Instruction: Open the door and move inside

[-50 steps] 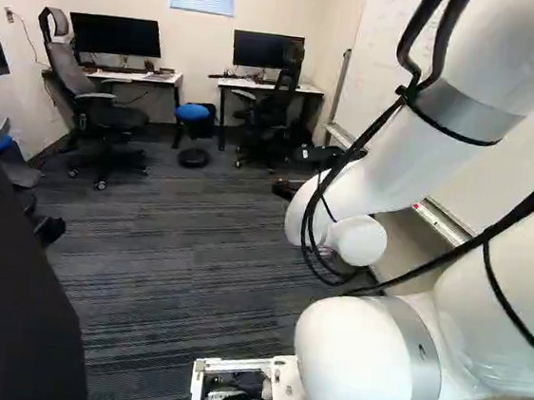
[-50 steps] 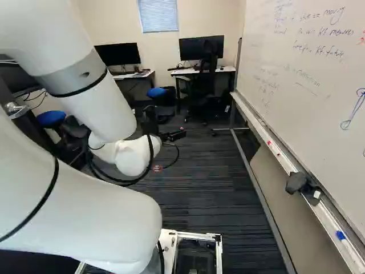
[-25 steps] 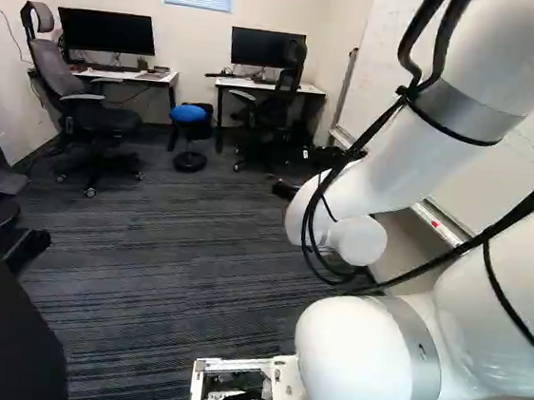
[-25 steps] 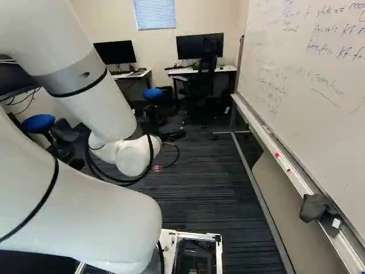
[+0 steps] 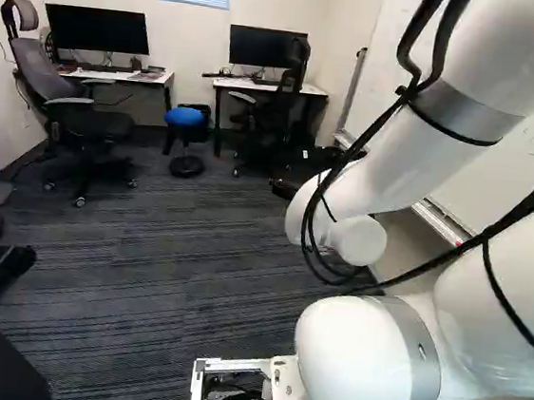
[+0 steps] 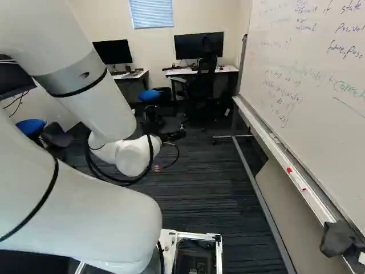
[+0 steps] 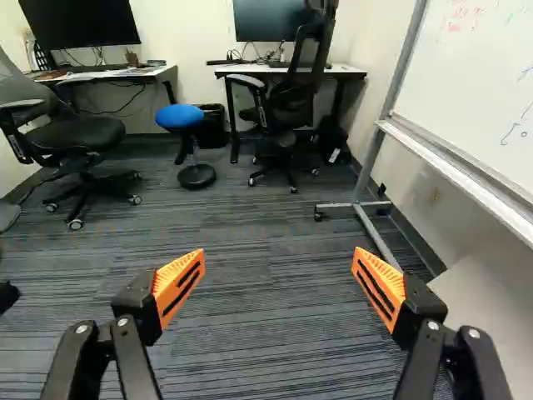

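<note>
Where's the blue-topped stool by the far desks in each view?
Left base view: blue-topped stool in the upper half, left of middle, between the two desks.
Right base view: upper half, left of middle; the farther of two blue seats.
Wrist view: ahead of the gripper, beside the black trash bin.
Shared landmark: whiteboard.

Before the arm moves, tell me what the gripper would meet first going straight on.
Probably the carpeted floor, short of the black chair straight ahead; nothing nearer shows ahead of the open gripper, though depth is hard to judge.
</note>
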